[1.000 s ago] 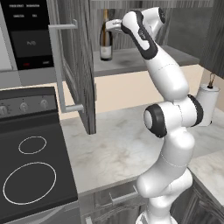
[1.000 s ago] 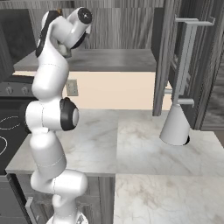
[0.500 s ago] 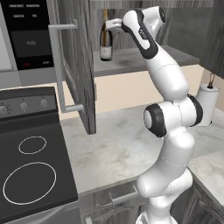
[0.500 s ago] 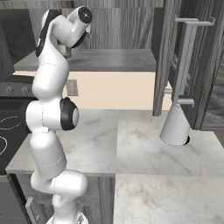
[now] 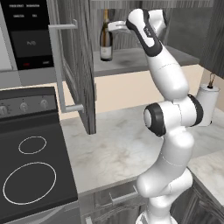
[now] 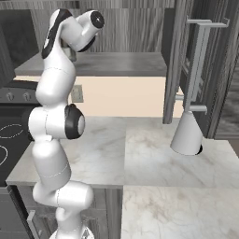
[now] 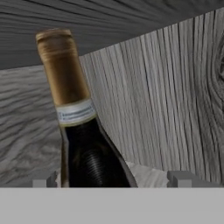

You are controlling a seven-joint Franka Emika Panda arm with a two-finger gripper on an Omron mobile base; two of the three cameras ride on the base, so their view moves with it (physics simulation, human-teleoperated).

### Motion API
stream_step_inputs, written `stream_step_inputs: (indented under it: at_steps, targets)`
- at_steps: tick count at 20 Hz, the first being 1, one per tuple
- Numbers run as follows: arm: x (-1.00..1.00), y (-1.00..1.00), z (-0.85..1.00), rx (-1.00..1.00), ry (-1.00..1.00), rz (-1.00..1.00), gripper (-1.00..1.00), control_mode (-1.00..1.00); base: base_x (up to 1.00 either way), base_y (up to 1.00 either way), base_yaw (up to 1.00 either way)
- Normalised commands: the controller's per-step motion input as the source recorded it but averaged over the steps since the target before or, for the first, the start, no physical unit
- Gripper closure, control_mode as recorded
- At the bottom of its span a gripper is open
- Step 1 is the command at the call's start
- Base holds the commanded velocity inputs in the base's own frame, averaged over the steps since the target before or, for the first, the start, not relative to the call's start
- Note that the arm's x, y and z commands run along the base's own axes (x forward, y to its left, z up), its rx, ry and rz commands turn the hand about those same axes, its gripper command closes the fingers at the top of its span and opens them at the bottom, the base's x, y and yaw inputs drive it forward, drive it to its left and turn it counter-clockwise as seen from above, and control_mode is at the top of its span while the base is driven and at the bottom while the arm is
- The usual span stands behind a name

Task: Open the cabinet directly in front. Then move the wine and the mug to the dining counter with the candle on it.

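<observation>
the cabinet stands open in the upper half of the left base view, its left door swung out toward the camera with the long silver bar handle running down the left of the frame. on the shelf inside, top centre, the wine stands upright, dark glass with a pale label low on its body. the white arm climbs from the lower right and bends up into the cabinet, and the gripper sits at the top centre, just beside the bottle's neck on its right.

over to the hand view: the wine fills the left-centre of the frame, gold-foil neck leaning toward the upper left, a pale band below the foil, dark shoulder spreading at the bottom. the two fingertips peek up at the bottom left and bottom right, well apart, jaws spread wide with the bottle's shoulder between them; whether either pad touches the glass cannot be told. grey wood grain of the cabinet's back wall sits behind.

in the right base view the arm rises on the left, the right door hangs open at the upper right, and a white cone-shaped stand rests on the marble worktop at centre right. a black stove sits lower left in the left base view.
</observation>
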Motion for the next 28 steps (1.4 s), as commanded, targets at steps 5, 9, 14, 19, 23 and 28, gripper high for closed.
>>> stream_step_inputs:
  at_steps: [5, 9, 14, 19, 23, 28]
  targets:
    - [0.00, 0.00, 0.00, 0.00, 0.00, 0.00, -1.00, -1.00, 0.00, 0.00, 0.00]
    - [0.01, 0.01, 0.00, 0.00, 0.00, 0.00, -1.00, -1.00, 0.00, 0.00, 0.00]
    - [0.02, 0.08, 0.00, 0.00, 0.00, 0.00, -1.00, -1.00, 0.00, 0.00, 0.00]
    - [0.00, 0.07, 0.00, 0.00, 0.00, 0.00, -1.00, -1.00, 0.00, 0.00, 0.00]
    - [0.02, 0.09, 0.00, 0.00, 0.00, 0.00, -1.00, -1.00, 0.00, 0.00, 0.00]
    - [0.02, 0.06, 0.00, 0.00, 0.00, 0.00, -1.00, -1.00, 0.00, 0.00, 0.00]
